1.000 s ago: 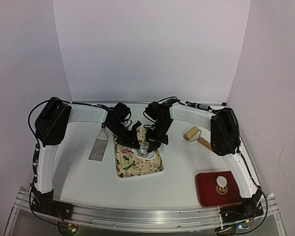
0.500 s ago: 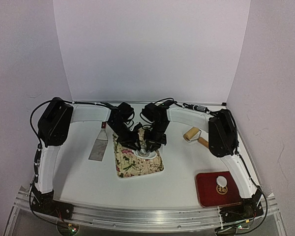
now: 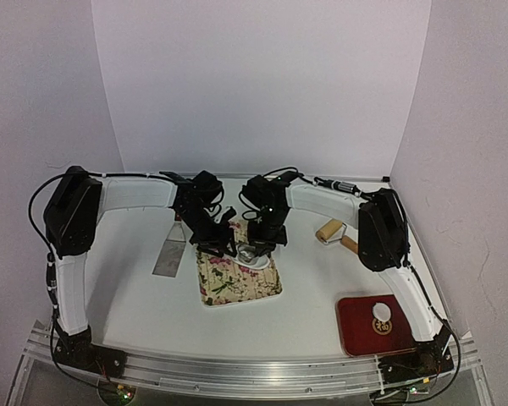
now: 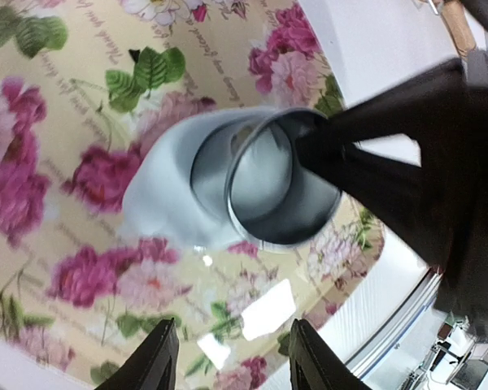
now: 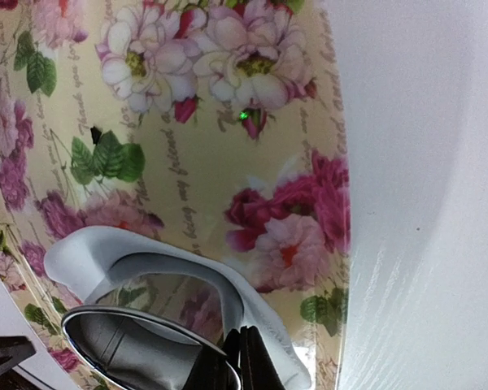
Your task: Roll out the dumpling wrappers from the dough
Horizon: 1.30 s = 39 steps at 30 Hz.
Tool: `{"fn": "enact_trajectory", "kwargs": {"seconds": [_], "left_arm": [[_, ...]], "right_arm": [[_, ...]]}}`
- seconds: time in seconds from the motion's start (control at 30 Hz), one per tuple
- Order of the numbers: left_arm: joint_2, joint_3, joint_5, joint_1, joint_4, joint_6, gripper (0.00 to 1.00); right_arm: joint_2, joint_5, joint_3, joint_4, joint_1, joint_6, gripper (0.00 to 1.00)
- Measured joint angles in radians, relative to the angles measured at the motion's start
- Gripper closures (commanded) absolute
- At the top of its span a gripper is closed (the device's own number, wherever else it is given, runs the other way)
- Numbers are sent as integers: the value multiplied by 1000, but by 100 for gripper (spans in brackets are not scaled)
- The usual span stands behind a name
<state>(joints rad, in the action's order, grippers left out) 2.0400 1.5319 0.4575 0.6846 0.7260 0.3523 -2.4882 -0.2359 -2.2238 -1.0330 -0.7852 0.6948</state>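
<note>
Part of the dough sheet hides behind the ring cutter.

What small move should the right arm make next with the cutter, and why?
Probably press the ring cutter straight down into the dough. The right gripper is shut on its rim, the ring sits over the dough on the flowered tray, and the left gripper hangs open, holding nothing. Whether it has already cut through, I cannot tell.
</note>
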Motion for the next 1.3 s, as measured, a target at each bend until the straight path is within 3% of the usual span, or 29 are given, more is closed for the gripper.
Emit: {"fn": "enact_trajectory", "kwargs": {"seconds": [0.4,0.83,1.3], "left_arm": [[-102,-67,-49,-24,-3,42,47],[-102,-137,65,-51,-56,81,49],[3,-147,75,-56,-80,94,56]], "right_arm": [[0,61,-8,-31,-6,-108,100],[3,5,10,-30,-82,-221,100],[-22,13,-37,-70,-88,-220,100]]}}
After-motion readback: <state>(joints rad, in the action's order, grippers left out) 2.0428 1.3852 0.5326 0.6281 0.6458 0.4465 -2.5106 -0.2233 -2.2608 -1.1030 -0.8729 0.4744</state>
